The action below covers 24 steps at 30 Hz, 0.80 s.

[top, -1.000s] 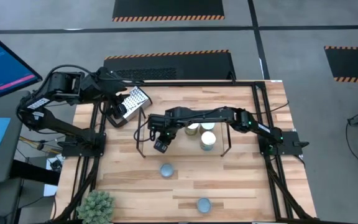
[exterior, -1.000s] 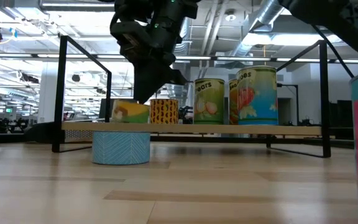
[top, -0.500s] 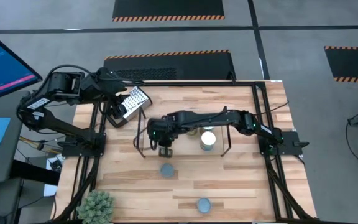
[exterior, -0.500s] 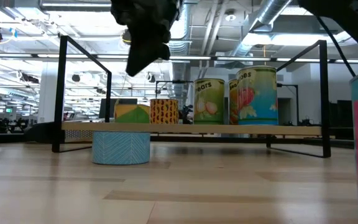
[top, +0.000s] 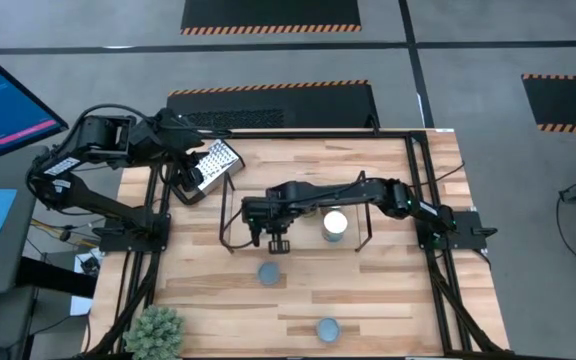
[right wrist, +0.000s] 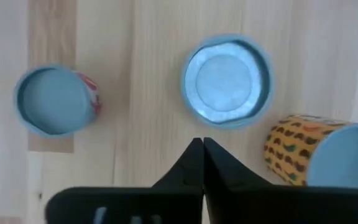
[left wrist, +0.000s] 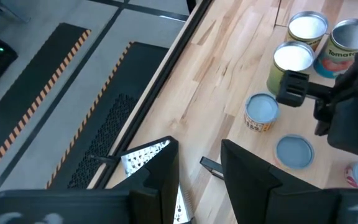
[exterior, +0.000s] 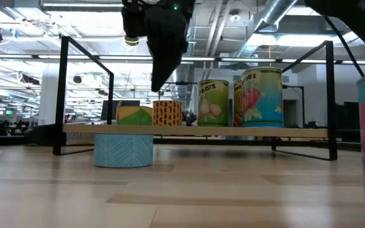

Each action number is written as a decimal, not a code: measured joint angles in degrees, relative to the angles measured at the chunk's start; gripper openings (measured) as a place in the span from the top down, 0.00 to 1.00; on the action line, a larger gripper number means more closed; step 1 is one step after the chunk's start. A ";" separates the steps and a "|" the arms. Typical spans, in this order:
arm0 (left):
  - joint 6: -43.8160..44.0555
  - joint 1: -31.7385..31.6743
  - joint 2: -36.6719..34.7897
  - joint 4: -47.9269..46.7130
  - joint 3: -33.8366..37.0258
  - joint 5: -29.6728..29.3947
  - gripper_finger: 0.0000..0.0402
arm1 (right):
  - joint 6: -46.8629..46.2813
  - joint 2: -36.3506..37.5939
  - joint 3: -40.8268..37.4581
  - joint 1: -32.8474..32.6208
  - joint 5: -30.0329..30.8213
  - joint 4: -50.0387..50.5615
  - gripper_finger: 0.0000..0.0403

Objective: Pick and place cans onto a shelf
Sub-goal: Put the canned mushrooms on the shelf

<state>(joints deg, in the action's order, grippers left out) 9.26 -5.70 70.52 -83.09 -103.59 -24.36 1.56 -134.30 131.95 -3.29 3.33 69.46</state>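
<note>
1. The right gripper [top: 277,244] hangs above the near edge of the shelf [top: 230,226], its fingers pressed together with nothing between them, as the right wrist view shows

2. Directly below and just ahead of it a short blue-lidded can [right wrist: 227,81] stands on the table [top: 388,300], the likeliest next pick; the low view shows it as a squat blue-patterned tin in front of the shelf

3. A second loose can [top: 327,328] sits nearer the table's near edge, well apart from the first, and several more cans [exterior: 262,98] already stand upright on the shelf board

4. The left gripper [left wrist: 197,174] waits at the far left beside the grater [top: 216,163], its fingers parted and empty

5. To do this step well, the right fingers would need to spread wider than the lid before dropping, centred over the can, and grip its sides low enough to keep it level

6. Care looks due near the orange-patterned can [right wrist: 316,152] just beside the target, which a wide finger could nudge
</note>
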 joint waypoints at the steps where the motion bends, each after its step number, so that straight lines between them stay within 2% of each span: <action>1: 0.02 -0.01 0.00 0.00 0.00 0.00 0.73 | -0.01 0.00 -0.73 -0.01 -0.03 -0.33 0.98; 3: 0.02 -0.01 0.00 0.02 0.00 0.00 0.73 | -0.03 0.02 -2.67 -0.24 0.07 -0.84 0.98; 7: 0.02 -0.02 0.00 0.04 0.00 0.00 0.73 | -0.99 -0.08 -5.68 -0.90 4.73 -1.58 0.97; 24: 0.34 -0.02 0.00 0.07 0.00 -0.02 0.73 | -1.71 -0.04 -8.53 0.92 6.34 -12.47 0.98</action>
<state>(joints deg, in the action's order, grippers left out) 9.60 -5.72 70.52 -83.02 -103.59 -24.38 -0.14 -134.34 123.42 -2.37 9.67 56.99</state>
